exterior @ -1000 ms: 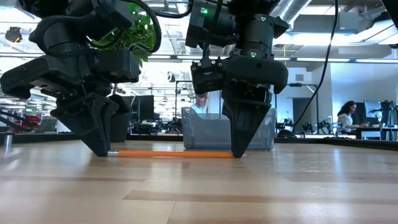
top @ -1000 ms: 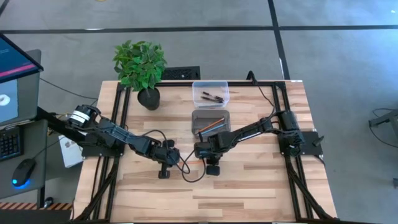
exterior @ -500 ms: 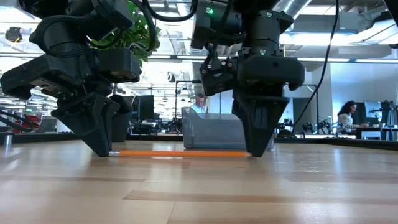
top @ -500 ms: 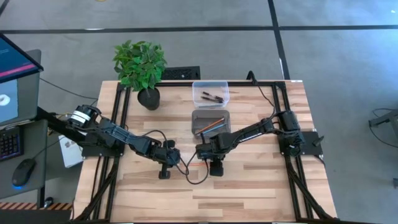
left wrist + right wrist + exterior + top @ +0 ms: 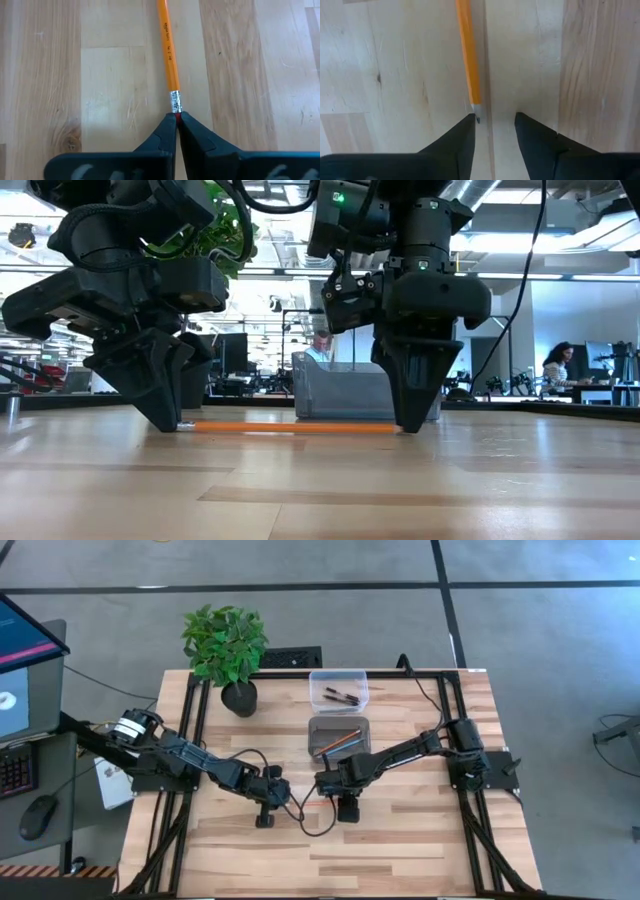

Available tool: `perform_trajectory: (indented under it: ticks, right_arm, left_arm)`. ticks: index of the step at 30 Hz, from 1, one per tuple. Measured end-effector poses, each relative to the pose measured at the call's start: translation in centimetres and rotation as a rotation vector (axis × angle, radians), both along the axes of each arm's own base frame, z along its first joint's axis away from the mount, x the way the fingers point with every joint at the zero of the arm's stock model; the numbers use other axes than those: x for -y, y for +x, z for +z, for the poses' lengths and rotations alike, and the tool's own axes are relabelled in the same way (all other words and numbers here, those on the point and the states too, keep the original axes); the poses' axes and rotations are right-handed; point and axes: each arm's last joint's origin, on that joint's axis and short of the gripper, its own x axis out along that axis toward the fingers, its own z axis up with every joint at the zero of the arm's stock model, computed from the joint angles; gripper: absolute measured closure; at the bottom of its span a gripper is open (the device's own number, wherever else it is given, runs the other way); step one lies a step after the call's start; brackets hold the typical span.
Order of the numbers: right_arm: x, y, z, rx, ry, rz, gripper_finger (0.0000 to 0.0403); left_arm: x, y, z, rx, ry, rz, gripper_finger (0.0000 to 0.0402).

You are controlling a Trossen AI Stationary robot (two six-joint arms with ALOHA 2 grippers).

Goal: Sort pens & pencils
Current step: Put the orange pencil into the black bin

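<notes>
Desk (image 5: 420, 840) — light wooden planks inside a dark frame.

Surroundings: potted plant (image 5: 226, 648) at the far left corner. Clear bin (image 5: 338, 688) at the far edge, holding two black pens (image 5: 342, 695). Grey bin (image 5: 338, 734) just in front of it, nearer the arms, holding an orange pencil and a blue pencil alongside it; in the low view this bin (image 5: 340, 392) stands directly behind the work area. Black arm cables (image 5: 312, 822) looping above the desk between the two arms. People sit at workstations in the room beyond.

Orange pencil (image 5: 290, 426) — flat on the desk, long axis running from one arm to the other. Eraser end with metal ferrule (image 5: 175, 102) toward the left arm; sharpened tip (image 5: 476, 116) toward the right arm.

Left end effector (image 5: 177, 125) — down at the desk, fingers pressed together, pinching the eraser end.

Right end effector (image 5: 494, 127) — down at the desk at the pencil's tip, fingers parted; the tip lies just beside one finger (image 5: 462, 135), the other finger well clear of it, nothing gripped.
</notes>
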Motion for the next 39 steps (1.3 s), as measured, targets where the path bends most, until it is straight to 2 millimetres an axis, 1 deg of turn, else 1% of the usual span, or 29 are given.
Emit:
perform_trajectory:
  ticks: [12, 26, 31, 35, 39]
  right_arm:
    - [-0.2, 0.1, 0.0, 0.012, 0.012, 0.007, 0.0257]
    - [-1.8, 0.3, 0.1, 0.064, 0.052, 0.056, 0.0265]
    - [-2.0, 0.5, -0.5, 0.06, 0.065, 0.049, 0.0273]
    - [-2.0, 0.7, -1.1, 0.052, 0.064, 0.05, 0.0285]
    - [-2.0, 0.7, -1.1, 0.055, 0.056, 0.051, 0.0315]
  left_arm:
    - [0.1, 0.2, 0.0, 0.017, -0.016, 0.007, 0.0401]
    - [0.1, 0.3, 0.0, 0.03, -0.023, 0.053, 0.0401]
    - [0.1, 0.4, -0.1, 0.044, -0.032, 0.073, 0.0401]
    - [0.1, 0.4, -0.1, 0.047, -0.032, 0.076, 0.0401]
    - [0.1, 0.5, -0.1, 0.049, -0.033, 0.079, 0.0401]
